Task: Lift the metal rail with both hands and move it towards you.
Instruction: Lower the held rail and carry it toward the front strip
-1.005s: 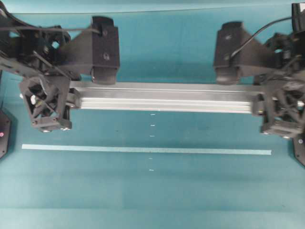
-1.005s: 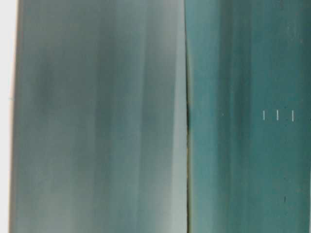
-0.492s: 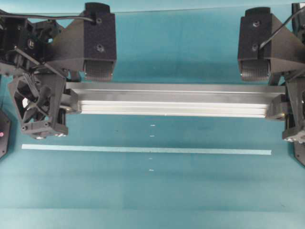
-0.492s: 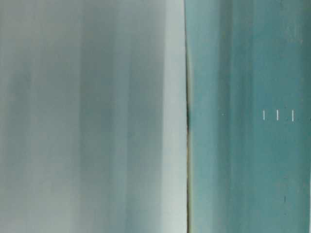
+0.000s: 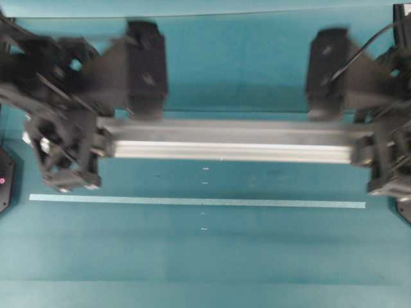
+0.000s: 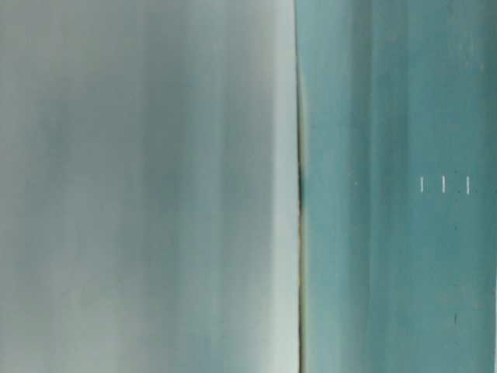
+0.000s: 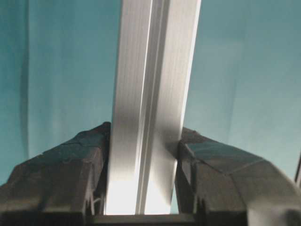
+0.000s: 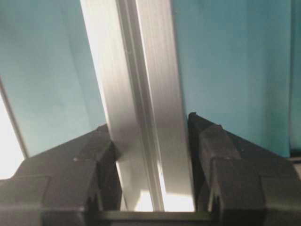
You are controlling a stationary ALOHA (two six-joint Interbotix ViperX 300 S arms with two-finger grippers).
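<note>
The table (image 5: pixel 212 256) is a teal surface; the metal rail (image 5: pixel 231 142) hangs above its far half, held off the surface between the two arms. Its long axis runs left to right across the overhead view, level, roughly parallel to the pale tape strip (image 5: pixel 192 201) that lies nearer the viewer, grooved faces showing along the top and near side.

The left gripper (image 7: pixel 143 188) is closed on the rail's left end and the right gripper (image 8: pixel 153 188) on its right end (each wrist view shows black jaws pressed against opposite sides of the bar). Gripping both ends likely keeps so long a bar from tilting or twisting as it is carried.

The overhead view is blurred around the arms, consistent with motion. Small white tick marks (image 5: pixel 205 169) sit just beyond the tape.
</note>
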